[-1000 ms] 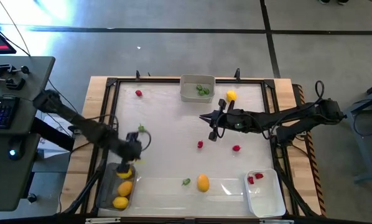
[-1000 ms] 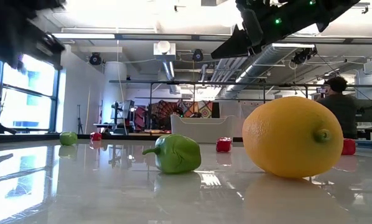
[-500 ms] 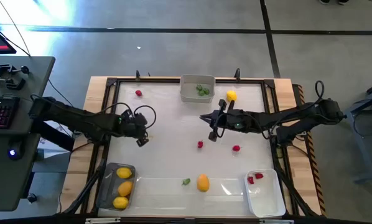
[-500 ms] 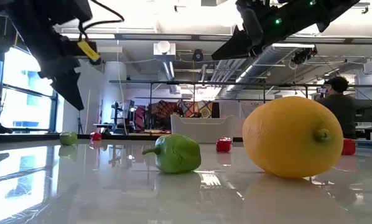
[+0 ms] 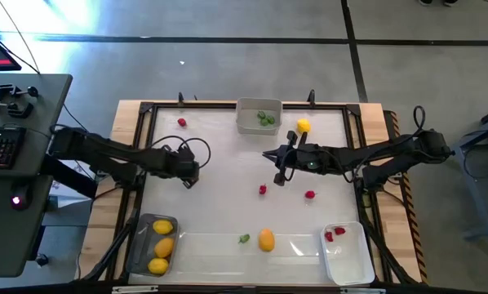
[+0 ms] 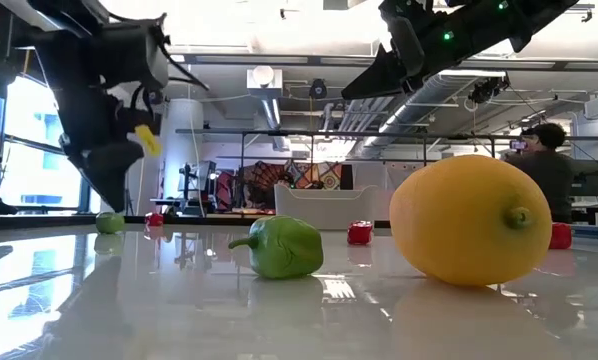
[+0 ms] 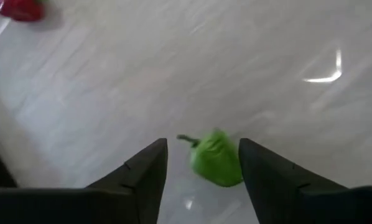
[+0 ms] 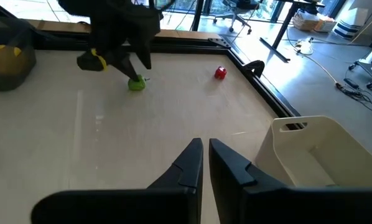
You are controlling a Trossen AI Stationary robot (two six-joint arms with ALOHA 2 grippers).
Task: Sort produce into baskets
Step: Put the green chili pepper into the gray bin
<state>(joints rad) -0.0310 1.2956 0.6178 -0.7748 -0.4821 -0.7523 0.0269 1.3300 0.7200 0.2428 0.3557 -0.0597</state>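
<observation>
Hovering left hand (image 7: pixel 201 163), fingers apart, above green pepper (image 7: pixel 216 158) on worktop (image 7: pixel 173 74). Risk: pepper rolls off-centre, fingertip nudges it away. Right hand (image 8: pixel 205 155) together, waiting mid-worktop.

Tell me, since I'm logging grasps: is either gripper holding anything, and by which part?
Nothing is held. The left gripper is open above a green piece on the table; the right gripper is shut and empty.

High view: green piece hidden under left gripper (image 5: pixel 188 175). Red piece (image 7: pixel 21 9) cut by the left wrist picture's edge. Clear bin (image 8: pixel 9 53) cut off in right wrist view.
</observation>
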